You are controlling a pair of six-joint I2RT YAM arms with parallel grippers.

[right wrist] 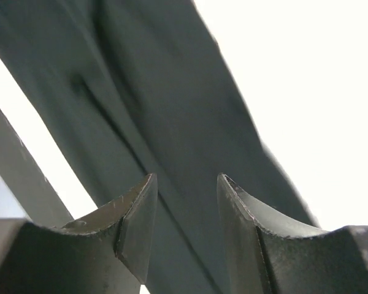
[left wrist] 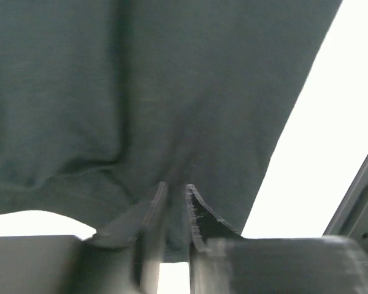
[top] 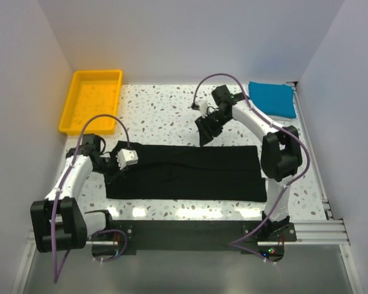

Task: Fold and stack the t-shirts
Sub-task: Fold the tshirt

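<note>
The black t-shirt [top: 190, 174] lies flat on the speckled table [top: 165, 116] as a long band running left to right, close to the arms' bases. Its edges are fairly straight and its creases shallow. I judge the step in hand to be the next fold of this band, carrying its left end over toward the right. To do it well, the held end should rise only enough to clear the layers beneath. It should then travel straight along the band so the long edges line up, and settle before the grip lets go. A sideways pull would drag the whole shirt across the table. The far edge wants a second hold or a press so the layers do not slide apart.

The left gripper [left wrist: 175, 188] sits at the band's left end, its jaws drawn almost together, with the cloth lying below them. It is opening above the cloth and holds nothing, though the tips are blurred in the wrist view. The right gripper [right wrist: 187, 184] hangs over the band's far edge, a little right of its middle. Its jaws are parted and hold nothing, and the dark cloth shows beyond them.

Further out, a folded blue t-shirt [top: 272, 99] rests at the far right corner, well apart from the black one. A yellow tray [top: 86, 130] stands at the far left.
</note>
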